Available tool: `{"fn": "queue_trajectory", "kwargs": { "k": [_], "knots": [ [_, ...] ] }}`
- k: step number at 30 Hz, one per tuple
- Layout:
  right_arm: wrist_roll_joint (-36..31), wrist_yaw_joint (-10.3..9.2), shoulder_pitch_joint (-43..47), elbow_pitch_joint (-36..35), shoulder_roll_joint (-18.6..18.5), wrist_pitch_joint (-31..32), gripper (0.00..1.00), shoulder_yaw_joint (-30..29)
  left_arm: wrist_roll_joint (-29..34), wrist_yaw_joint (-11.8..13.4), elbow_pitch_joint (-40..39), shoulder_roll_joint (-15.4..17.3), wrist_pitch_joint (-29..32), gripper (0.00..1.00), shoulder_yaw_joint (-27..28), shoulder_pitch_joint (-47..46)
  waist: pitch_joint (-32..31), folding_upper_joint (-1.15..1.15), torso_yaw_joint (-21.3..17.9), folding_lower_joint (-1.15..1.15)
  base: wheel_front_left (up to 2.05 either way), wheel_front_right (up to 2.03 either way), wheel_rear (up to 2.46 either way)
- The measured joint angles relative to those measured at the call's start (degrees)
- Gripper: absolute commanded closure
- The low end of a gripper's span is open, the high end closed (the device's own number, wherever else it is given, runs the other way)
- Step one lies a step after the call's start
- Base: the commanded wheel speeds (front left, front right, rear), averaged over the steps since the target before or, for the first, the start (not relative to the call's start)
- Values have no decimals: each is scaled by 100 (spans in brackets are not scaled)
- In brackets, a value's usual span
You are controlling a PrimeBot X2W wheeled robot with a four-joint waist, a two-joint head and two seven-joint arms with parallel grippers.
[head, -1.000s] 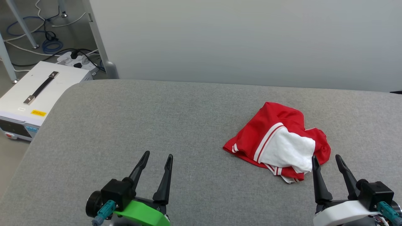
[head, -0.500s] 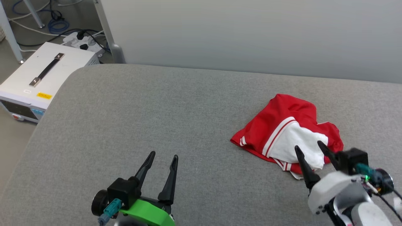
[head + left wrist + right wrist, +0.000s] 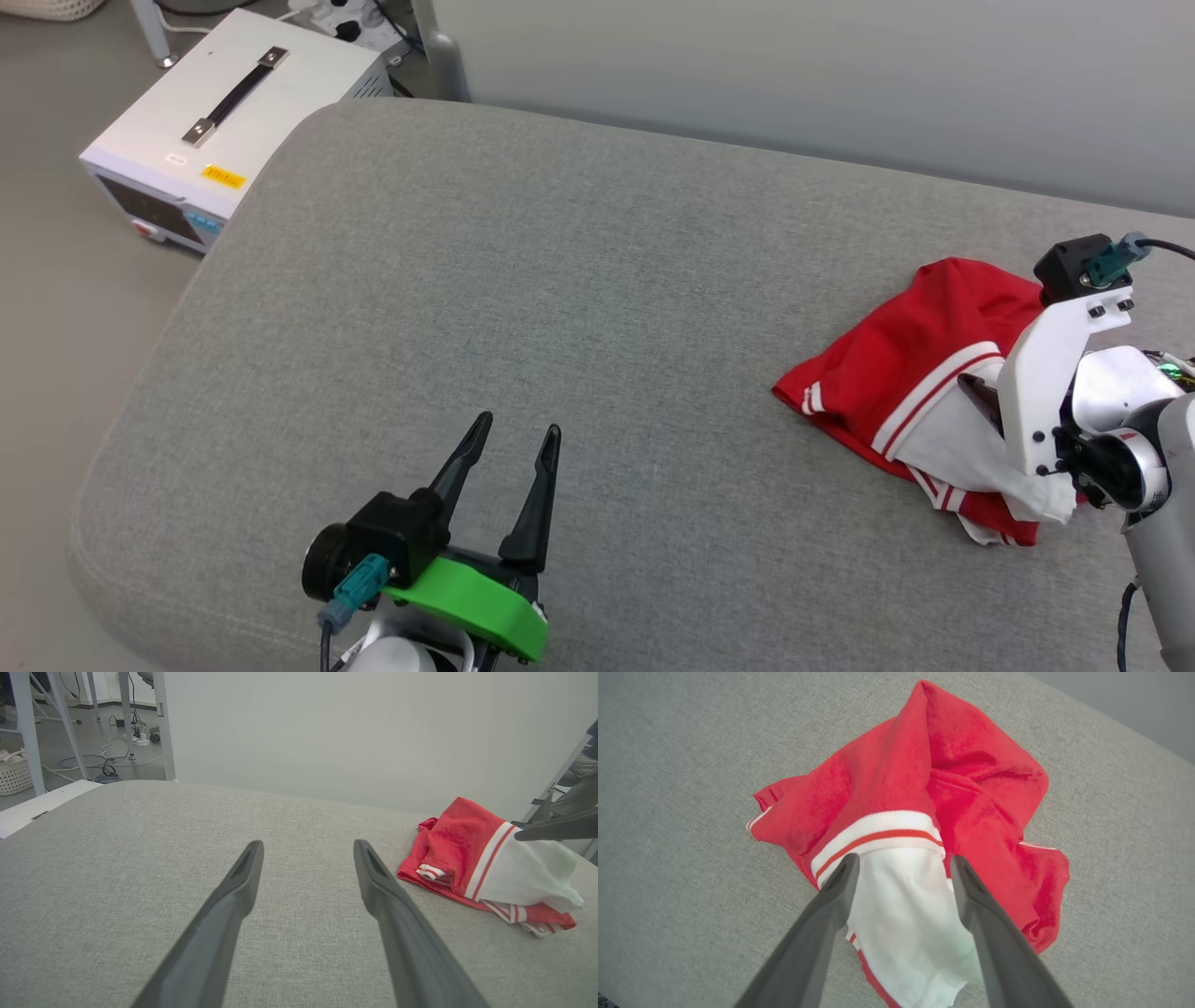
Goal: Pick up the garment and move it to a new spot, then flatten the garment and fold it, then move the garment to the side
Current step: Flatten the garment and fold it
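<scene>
The garment (image 3: pixel 896 364) lies crumpled on the right side of the grey padded table (image 3: pixel 560 280), red with a white sleeve and striped trim on top. In the left wrist view the garment (image 3: pixel 462 840) sits off to the right. My right gripper (image 3: pixel 985 411) hangs over it pointing down, open. In the right wrist view the right gripper (image 3: pixel 904 858) has its two fingers on either side of the white sleeve of the garment (image 3: pixel 966 765), with nothing held. My left gripper (image 3: pixel 518 431) rests open near the table's front, well left of the garment; between the fingers of the left gripper (image 3: pixel 308 847) lies bare grey cloth.
A white equipment box (image 3: pixel 233 103) with a black handle stands on the floor past the table's left corner. A pale wall (image 3: pixel 840 65) runs behind the table. Cables, metal legs and a woven basket (image 3: pixel 10 772) are on the floor to the far left.
The head camera has turned, shifting the whole picture. My right arm has moved in from the front edge and swung over the garment, fingers now pointing down around the white sleeve. The left gripper stays put.
</scene>
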Motion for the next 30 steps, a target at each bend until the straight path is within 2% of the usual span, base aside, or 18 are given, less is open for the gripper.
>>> {"fn": "queue_trajectory", "kwargs": {
  "k": [7, 8, 10, 16, 20, 30],
  "knots": [
    [-69, 0, -119, 726, -38, -35, 0, -34, -30, 0, 1, -45, 0, 0, -46, -100, 271, 0, 386, 0, 0, 0, 0],
    [-68, 0, -121, 800, -25, -80, 16, -47, -30, 0, 2, -48, 0, 0, -47, -102, 296, 0, 415, 0, 0, 0, 0],
    [-55, 0, -133, 872, -11, -191, 100, -44, -30, 0, 11, -57, 0, 0, -56, -117, 330, 0, 456, 0, 0, 0, 0],
    [64, 0, -257, 888, 9, -591, 100, 123, -36, 0, 74, -78, 0, 0, -75, -127, 288, 0, 480, 1, 0, 0, 0],
    [378, 0, -473, 711, 122, -824, 100, 288, -36, 0, 110, -87, 0, 0, -66, -125, 158, 0, 450, 1, 0, 0, 0],
    [1043, 0, -1799, 435, 635, -1456, 100, 1046, -34, 0, 169, -99, 0, 0, -40, -85, -300, 0, 404, 1, 0, 0, 0]
  ]
}}
